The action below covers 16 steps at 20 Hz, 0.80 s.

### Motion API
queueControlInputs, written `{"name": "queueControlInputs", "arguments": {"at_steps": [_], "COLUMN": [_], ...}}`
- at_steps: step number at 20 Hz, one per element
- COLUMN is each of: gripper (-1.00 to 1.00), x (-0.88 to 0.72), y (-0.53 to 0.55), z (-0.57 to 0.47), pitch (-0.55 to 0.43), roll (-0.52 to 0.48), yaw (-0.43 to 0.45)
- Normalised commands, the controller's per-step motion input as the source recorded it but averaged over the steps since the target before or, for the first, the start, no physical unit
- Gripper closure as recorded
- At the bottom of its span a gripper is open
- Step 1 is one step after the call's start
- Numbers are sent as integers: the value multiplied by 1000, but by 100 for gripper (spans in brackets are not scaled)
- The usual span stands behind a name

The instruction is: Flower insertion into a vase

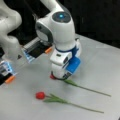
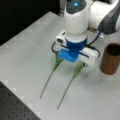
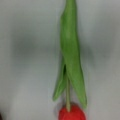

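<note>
- The gripper (image 1: 60, 75), glossy white and blue plastic, hovers above a smooth grey table (image 1: 100, 62), right over a red tulip (image 1: 75, 83). Its body hides the fingertips, so I cannot tell how far open it is, but it has hold of nothing.
- That tulip lies flat; its red bud peeks out under the gripper, and its thin green stem runs away towards a front view's right.
- The wrist view shows the rounded red bud (image 3: 72, 113), a slim stem and long pointed leaves.
- A second tulip (image 1: 53, 98) lies flat near the gripper, towards a front view's bottom, roughly parallel to the first.
- The vase (image 2: 111, 58), a plain dark brown wood-like cylinder with a round open mouth, stands upright near the gripper, towards a front view's right.
</note>
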Motion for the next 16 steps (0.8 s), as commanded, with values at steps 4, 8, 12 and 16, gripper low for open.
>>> {"name": "queueControlInputs", "arguments": {"at_steps": [4, 8, 12, 16], "gripper": [-100, -100, -100, -100], "x": [-20, 75, 135, 133], "y": [178, 118, 54, -10], "z": [-281, -337, -232, -123], "pitch": [-43, -107, -134, -113], "roll": [89, 88, 70, 47], "yaw": [-144, -160, -182, -177]}}
